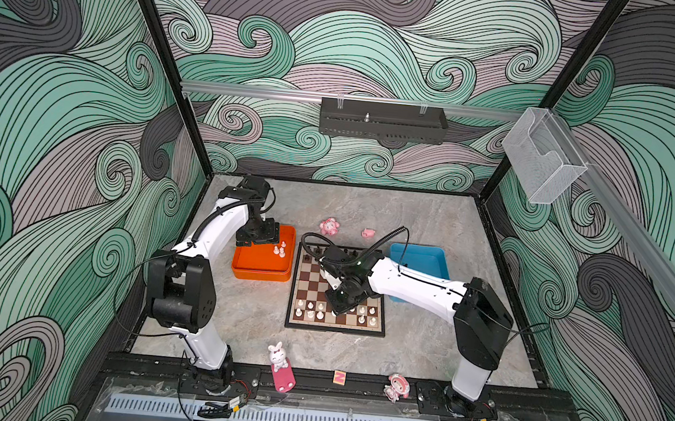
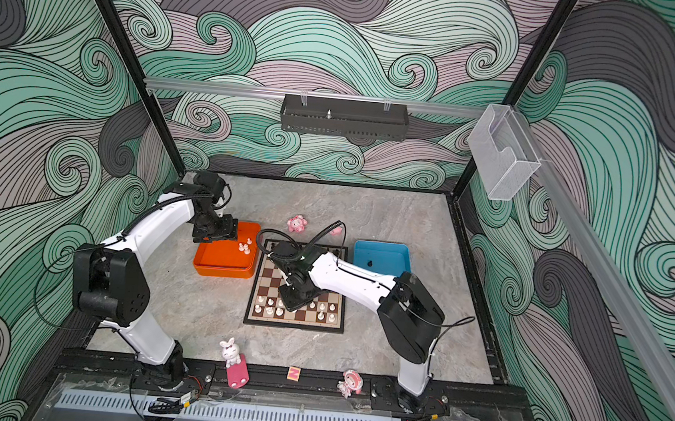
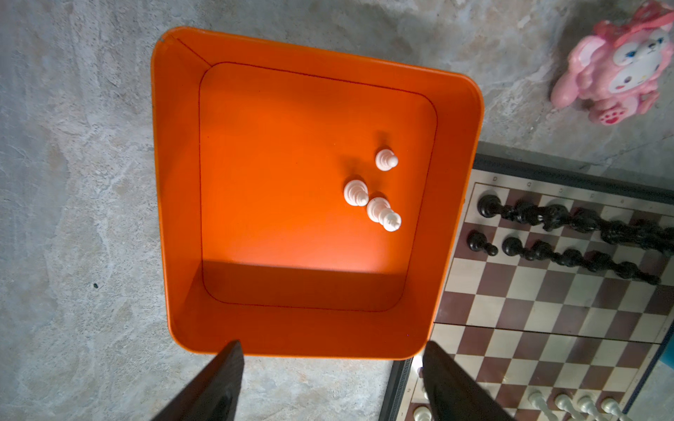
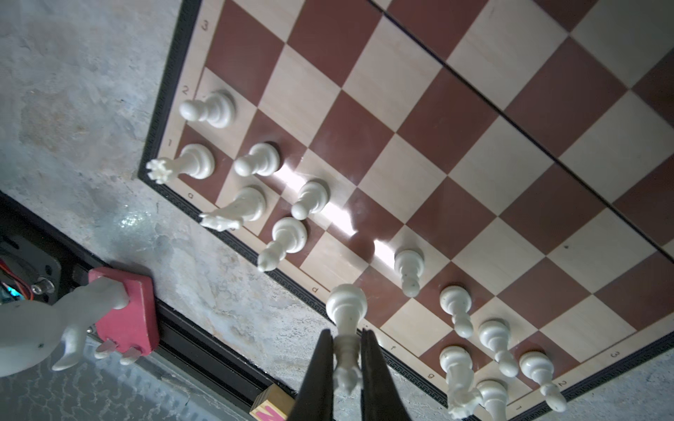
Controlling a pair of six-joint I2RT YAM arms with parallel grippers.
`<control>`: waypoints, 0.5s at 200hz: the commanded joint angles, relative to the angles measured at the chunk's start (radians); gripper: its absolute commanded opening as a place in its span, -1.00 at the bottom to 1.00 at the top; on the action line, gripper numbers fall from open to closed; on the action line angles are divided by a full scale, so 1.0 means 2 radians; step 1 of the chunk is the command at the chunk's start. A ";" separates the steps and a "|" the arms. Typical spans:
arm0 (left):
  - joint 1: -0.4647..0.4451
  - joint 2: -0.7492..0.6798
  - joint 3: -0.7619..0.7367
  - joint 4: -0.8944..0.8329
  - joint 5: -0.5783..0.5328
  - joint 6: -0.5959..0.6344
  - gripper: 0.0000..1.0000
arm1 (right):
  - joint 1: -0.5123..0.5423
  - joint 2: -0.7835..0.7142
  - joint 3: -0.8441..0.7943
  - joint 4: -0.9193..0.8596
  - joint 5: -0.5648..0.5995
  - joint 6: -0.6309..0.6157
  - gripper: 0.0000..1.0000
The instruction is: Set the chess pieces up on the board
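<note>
At the 6 o'clock edge of the board, my R gripper is clamped on a tall white piece, amid the placed white pieces. Black pieces line its 12 o'clock side. My L gripper hangs wide open over the orange tray at the board's 10 o'clock, w/ three spare white pieces inside.
</note>
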 commanded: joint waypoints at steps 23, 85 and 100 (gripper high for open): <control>0.004 -0.013 -0.004 0.000 0.002 0.000 0.59 | 0.016 0.022 0.025 -0.023 0.009 0.000 -0.74; 0.009 -0.015 -0.010 0.004 0.004 0.001 0.59 | 0.021 0.047 0.044 -0.043 0.021 0.001 -0.74; 0.010 -0.015 -0.011 0.005 0.005 0.001 0.59 | 0.021 0.050 0.046 -0.046 0.023 0.001 -0.74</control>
